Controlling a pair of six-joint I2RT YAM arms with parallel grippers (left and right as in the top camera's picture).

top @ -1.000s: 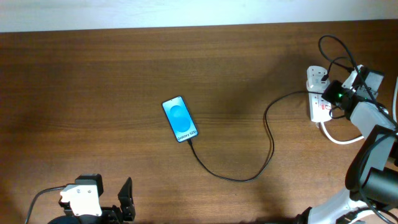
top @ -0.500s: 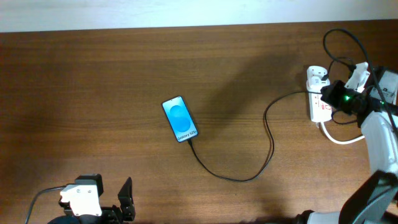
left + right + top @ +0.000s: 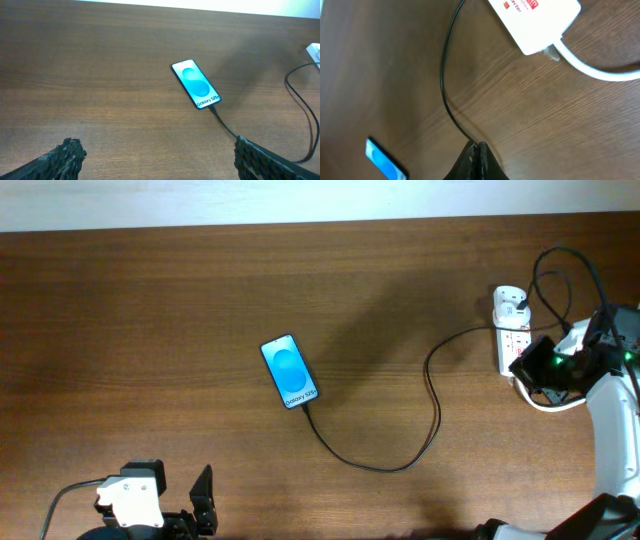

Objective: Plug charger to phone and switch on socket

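The phone (image 3: 289,371) lies screen up on the table, blue screen lit. The charger's thin black cable (image 3: 380,467) meets the phone's lower end, loops right and runs up to the white adapter (image 3: 510,305) on the socket (image 3: 513,345) at the far right. My right gripper (image 3: 524,369) is shut and empty, just in front of the socket's near end. In the right wrist view its closed tips (image 3: 476,147) hover over the cable (image 3: 444,80), with the socket (image 3: 540,17) above. My left gripper (image 3: 160,160) is open and empty near the front edge, well short of the phone (image 3: 196,84).
The socket's thick white cord (image 3: 545,404) curls toward the front beside my right arm and also shows in the right wrist view (image 3: 600,72). A loose black arm cable (image 3: 560,265) arcs above the socket. The table's far edge meets a white wall.
My right gripper has drawn back from over the socket toward the front. The phone, cable and left arm have not moved.
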